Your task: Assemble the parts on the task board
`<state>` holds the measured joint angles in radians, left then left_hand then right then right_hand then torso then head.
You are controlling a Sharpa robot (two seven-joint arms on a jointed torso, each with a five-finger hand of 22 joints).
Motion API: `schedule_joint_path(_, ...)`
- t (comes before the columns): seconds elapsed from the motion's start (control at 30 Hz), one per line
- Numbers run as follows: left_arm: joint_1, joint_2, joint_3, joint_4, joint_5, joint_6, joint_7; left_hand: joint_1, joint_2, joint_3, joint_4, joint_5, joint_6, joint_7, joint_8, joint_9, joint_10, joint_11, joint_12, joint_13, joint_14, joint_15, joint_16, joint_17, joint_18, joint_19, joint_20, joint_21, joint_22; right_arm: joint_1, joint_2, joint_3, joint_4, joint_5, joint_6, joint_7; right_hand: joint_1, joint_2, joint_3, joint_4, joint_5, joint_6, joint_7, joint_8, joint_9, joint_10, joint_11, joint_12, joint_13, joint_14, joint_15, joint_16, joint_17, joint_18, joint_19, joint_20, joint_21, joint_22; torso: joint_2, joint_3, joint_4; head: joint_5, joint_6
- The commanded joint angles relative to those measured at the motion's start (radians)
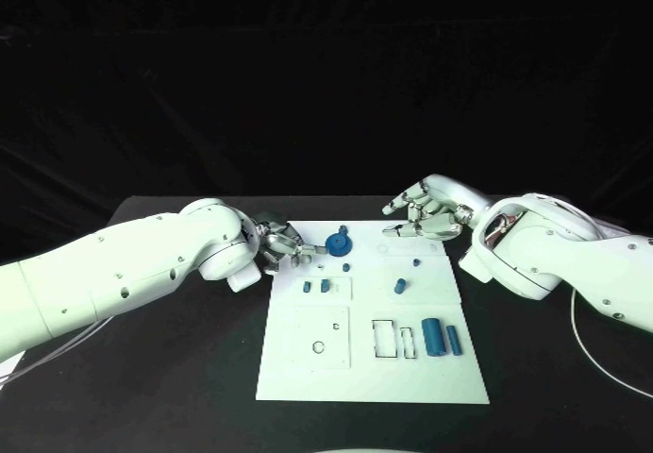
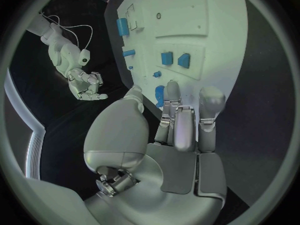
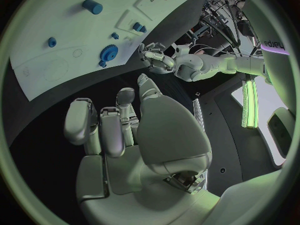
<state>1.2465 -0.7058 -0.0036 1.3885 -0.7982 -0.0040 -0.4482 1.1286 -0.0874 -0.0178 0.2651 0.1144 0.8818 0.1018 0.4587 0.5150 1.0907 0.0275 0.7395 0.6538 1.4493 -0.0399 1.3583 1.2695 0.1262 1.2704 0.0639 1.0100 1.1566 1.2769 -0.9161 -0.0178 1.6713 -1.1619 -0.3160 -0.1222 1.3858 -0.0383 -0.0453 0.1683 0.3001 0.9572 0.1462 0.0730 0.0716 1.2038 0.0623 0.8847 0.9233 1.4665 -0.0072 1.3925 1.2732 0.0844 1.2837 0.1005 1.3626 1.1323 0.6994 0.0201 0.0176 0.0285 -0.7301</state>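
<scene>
So we've got the white task board (image 1: 307, 363) sitting in the middle of the black bench (image 1: 163, 377), and we'll place everything off that board. The left robot hand (image 1: 282, 244) is at the board's far left corner, fingers reaching in toward the blue gear (image 1: 339, 247) that sits near the far edge of the board. From the head view its fingertips look right up against the gear, but we honestly can't tell if it's actually gripping it or just touching; in the left wrist view the fingers (image 2: 173, 97) are stretched out over the board's edge with a bit of blue showing between them. The right robot hand (image 1: 421, 215) hovers just past the board's far right corner, fingers curled loosely and apart, nothing in it; the right wrist view shows the same, palm (image 3: 159, 130) empty over dark bench. On the board itself, two small blue blocks (image 1: 319, 284) sit left of centre, a small blue peg (image 1: 400, 286) sits right of centre, and a blue cylinder (image 1: 431, 336) lies toward the near right side with a thinner blue bar (image 1: 453, 341) just beside it, next to rectangular cut-outs (image 1: 385, 340).
</scene>
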Motion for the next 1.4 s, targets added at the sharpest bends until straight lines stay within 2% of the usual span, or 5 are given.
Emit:
schedule_joint_path(0.03, 0.002, 0.01, -0.002, 0.004, -0.021, -0.067, 0.183, 0.144, 0.021, 0.037, -0.057, 0.02, -0.047, 0.027, -0.028, -0.027, -0.086, 0.029, -0.06, -0.04, -0.119, 0.023, -0.203, -0.201, 0.042, -0.146, 0.021, -0.254, -0.174, -0.001, 0.0, 0.0, -0.001, -0.002, 0.006, 0.007, 0.002, 0.008, -0.005, 0.0, 0.005, 0.007, 0.002, 0.006, 0.001, -0.006, -0.003, -0.003, -0.001, 0.042, -0.007, -0.006, -0.001, 0.012, -0.006, -0.004, -0.007, -0.001, 0.0, -0.0003, 0.0026, -0.007, 0.002)
schedule_joint_path(0.13, 0.001, 0.029, -0.01, -0.002, -0.132, -0.119, 0.283, 0.291, 0.031, 0.092, -0.117, 0.013, -0.089, 0.048, -0.077, -0.075, -0.183, 0.055, -0.164, -0.12, -0.316, 0.051, -0.469, -0.464, 0.047, -0.225, 0.043, -0.37, -0.245, -0.001, 0.0, 0.0, -0.002, -0.002, 0.005, 0.007, 0.001, 0.008, -0.007, 0.002, 0.006, 0.007, 0.003, 0.006, 0.001, -0.007, -0.003, -0.004, -0.002, 0.042, -0.007, -0.008, -0.003, 0.012, -0.007, -0.004, -0.008, -0.003, 0.0, -0.0009, 0.002, -0.006, 0.004)
schedule_joint_path(0.6, -0.012, 0.13, -0.045, -0.055, -0.559, -0.201, 0.415, 0.377, -0.054, 0.27, -0.171, 0.0, 0.058, 0.029, -0.279, -0.307, -0.093, 0.071, -0.447, -0.487, -0.265, 0.058, -0.536, -0.614, 0.058, -0.159, 0.058, -0.466, -0.323, -0.001, 0.005, -0.001, -0.004, -0.002, 0.007, 0.009, 0.003, 0.009, -0.007, 0.002, 0.007, 0.007, 0.002, 0.006, 0.001, -0.012, -0.003, -0.012, -0.01, 0.042, -0.007, -0.007, -0.002, 0.012, -0.007, -0.004, -0.008, -0.003, 0.003, -0.0021, -0.0008, -0.013, 0.007)
schedule_joint_path(0.87, -0.019, 0.174, -0.05, -0.094, -0.661, -0.12, 0.357, 0.337, -0.073, 0.288, -0.157, 0.001, 0.114, 0.032, -0.312, -0.342, -0.036, 0.058, -0.488, -0.546, -0.054, 0.043, -0.198, -0.293, 0.03, 0.018, 0.041, -0.262, -0.186, -0.001, 0.007, -0.001, -0.003, -0.002, 0.003, 0.009, 0.003, 0.009, -0.007, 0.002, 0.007, 0.007, 0.002, 0.006, 0.001, -0.012, -0.003, -0.012, -0.01, 0.042, -0.007, -0.007, -0.002, 0.012, -0.007, -0.004, -0.008, -0.003, 0.002, -0.0004, -0.0018, -0.014, 0.004)
schedule_joint_path(1.4, -0.024, 0.23, -0.051, -0.149, -0.699, -0.043, 0.303, 0.329, -0.08, 0.326, -0.158, 0.002, 0.164, 0.031, -0.337, -0.367, 0.022, 0.05, -0.525, -0.582, 0.025, 0.035, -0.018, -0.103, -0.021, 0.138, 0.034, 0.04, 0.045, -0.001, 0.008, -0.001, -0.002, -0.005, 0.0, 0.008, 0.005, 0.01, -0.006, 0.002, 0.008, 0.007, 0.002, 0.006, 0.001, -0.014, -0.003, -0.016, -0.014, 0.042, -0.007, -0.008, -0.002, 0.012, -0.008, -0.004, -0.009, -0.004, 0.001, 0.0002, -0.0013, -0.016, -0.001)
